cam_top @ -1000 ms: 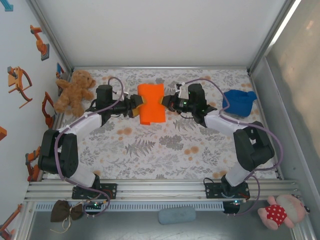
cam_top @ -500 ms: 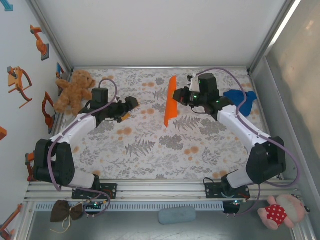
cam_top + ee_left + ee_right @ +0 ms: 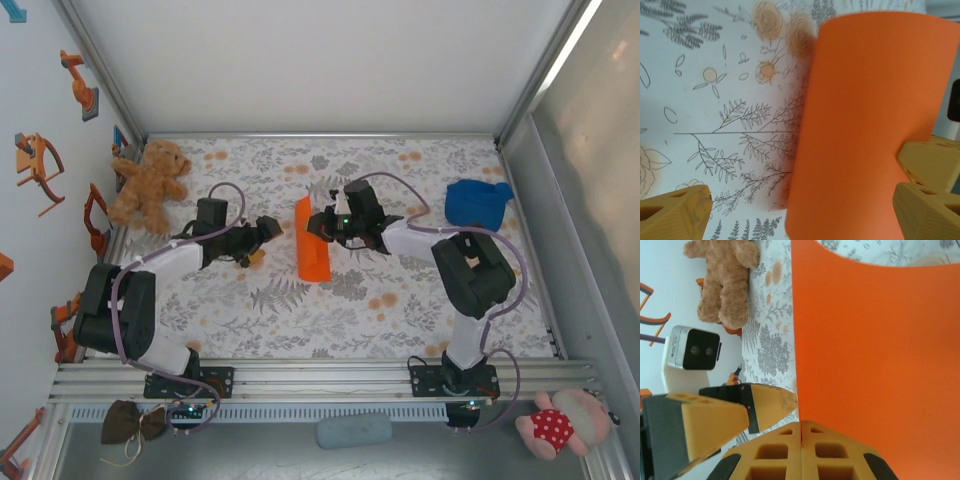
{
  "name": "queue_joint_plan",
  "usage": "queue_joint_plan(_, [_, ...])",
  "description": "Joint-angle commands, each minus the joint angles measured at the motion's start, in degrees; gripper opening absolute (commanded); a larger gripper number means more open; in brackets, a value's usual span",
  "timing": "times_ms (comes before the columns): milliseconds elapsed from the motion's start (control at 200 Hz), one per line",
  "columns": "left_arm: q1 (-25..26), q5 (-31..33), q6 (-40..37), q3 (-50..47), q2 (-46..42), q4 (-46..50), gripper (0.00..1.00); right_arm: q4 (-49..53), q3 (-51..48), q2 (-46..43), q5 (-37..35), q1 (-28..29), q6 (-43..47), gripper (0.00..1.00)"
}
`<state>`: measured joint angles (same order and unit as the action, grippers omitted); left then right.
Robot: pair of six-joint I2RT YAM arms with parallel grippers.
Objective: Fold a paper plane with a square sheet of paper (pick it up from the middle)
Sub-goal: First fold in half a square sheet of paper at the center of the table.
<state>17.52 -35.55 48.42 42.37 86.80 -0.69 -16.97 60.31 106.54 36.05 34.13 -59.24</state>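
**A:** What is on the table (image 3: 300, 310)?

**B:** It is a floral table seen from above, with two arms reaching in from the near edge. Near its middle the orange paper (image 3: 312, 245) stands on edge, bowed into a curve, between the two grippers. The right gripper (image 3: 801, 431) is pinched tight on one edge of the paper. The left gripper (image 3: 262, 240) sits just beside the paper's other side, jaws spread wide and holding nothing. A bear (image 3: 150, 185) sits far left and a blue cloth (image 3: 478, 203) far right, both well apart from the paper.

**A:** What is the step, and how should it go?

**B:** I judge the left gripper is about to take the free edge so the sheet can be folded. The right pinch should hold firm. The open jaws should slide squarely around the free edge, not push on the face, since thin paper would likely buckle. They should close only once the edge sits well inside. Then edge should meet edge before any crease is pressed.

**A:** Is anything hard to make out?

**B:** Yes. I cannot tell whether the paper's lower edge touches the table or hangs just above it. No crease shows clearly, and the curve could hide a doubled layer. Both wrist views cut the paper off at their borders. In the left wrist view two yellow fingertips (image 3: 927, 207) sit stacked at the right, and I cannot tell whether both belong to the left gripper.
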Motion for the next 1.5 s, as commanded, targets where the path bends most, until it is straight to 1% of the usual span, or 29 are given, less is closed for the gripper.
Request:
queue_joint_plan(0, [1.97,0.84,0.79,0.04,1.83,-2.30,0.92,-9.92,-2.62,1.48,0.77,0.06,-4.15,0.02])
queue_joint_plan(230, [6.31,4.35,-0.51,2.78,6.88,-0.05,0.86,-8.40,-4.47,5.60,-1.26,-0.20,-2.04,0.02])
queue_joint_plan(471, [7.60,5.74,-0.52,4.89,9.71,0.72,0.79,-5.72,-2.22,8.22,-1.05,-0.39,0.21,0.02])
queue_joint_plan(636, [8.81,6.75,-0.63,7.29,11.81,2.20,0.71,-3.96,-0.09,9.35,0.27,-0.56,1.63,0.03])
queue_joint_plan(952, [9.73,11.99,-0.81,10.85,14.81,6.65,0.51,-2.74,1.17,10.25,2.09,-1.34,2.26,0.05])
queue_joint_plan(1027, [9.90,12.66,-0.94,11.69,15.77,8.10,0.48,-1.13,1.36,9.83,1.65,-1.51,2.82,0.09])
queue_joint_plan(1172, [10.29,14.04,-1.26,11.68,17.53,9.24,0.40,5.81,1.13,5.21,-4.43,-1.65,7.61,0.28])
queue_joint_plan(1232, [10.34,14.72,-1.86,11.81,18.27,10.18,0.37,9.58,1.43,3.05,-7.30,-1.74,9.70,0.34])
queue_joint_plan(1357, [10.42,16.04,-2.56,11.95,19.38,11.65,0.35,15.57,1.45,-0.75,-12.82,-1.97,12.62,0.35])
queue_joint_plan(1492, [10.95,17.05,-1.73,12.76,21.36,12.97,0.36,17.93,0.83,-2.94,-15.76,-1.96,13.80,0.35])
